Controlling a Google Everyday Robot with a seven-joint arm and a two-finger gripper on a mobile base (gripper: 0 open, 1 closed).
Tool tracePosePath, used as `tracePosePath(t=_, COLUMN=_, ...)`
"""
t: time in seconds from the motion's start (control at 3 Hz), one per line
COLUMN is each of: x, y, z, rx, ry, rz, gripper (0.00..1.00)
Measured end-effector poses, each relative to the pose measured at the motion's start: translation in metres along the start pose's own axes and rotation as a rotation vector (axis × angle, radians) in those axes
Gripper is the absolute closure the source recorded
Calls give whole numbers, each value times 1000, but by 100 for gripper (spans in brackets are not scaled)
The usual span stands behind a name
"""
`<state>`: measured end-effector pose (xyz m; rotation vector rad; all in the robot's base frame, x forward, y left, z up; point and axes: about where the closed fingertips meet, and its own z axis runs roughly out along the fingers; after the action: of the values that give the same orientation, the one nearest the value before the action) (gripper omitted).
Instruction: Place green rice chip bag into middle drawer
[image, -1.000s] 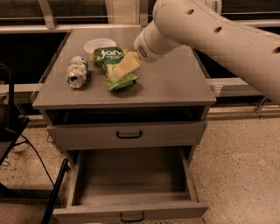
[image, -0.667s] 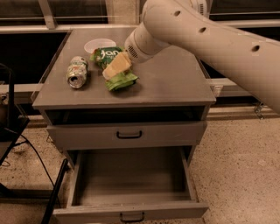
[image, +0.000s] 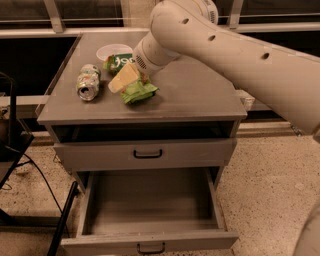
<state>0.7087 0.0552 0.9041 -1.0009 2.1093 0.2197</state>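
The green rice chip bag lies crinkled on the grey cabinet top, its dark-green logo end pointing to the back. My gripper comes down from the upper right and hovers over the middle of the bag, hiding part of it. The middle drawer is pulled out at the bottom of the view, and its inside shows nothing in it. The drawer above it is closed.
A crushed silver-green soda can lies just left of the bag. A white round bowl stands behind the bag. My thick white arm crosses the cabinet's right side. Black cables and a dark stand are on the floor at left.
My gripper has moved left and slightly down across the bag. The bag, the can and the drawers have stayed in place.
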Motion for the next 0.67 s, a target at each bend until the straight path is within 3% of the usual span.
tracePosePath(t=0.67, x=12, y=-8, z=29, rx=8, ry=44, rz=35, gripper=0)
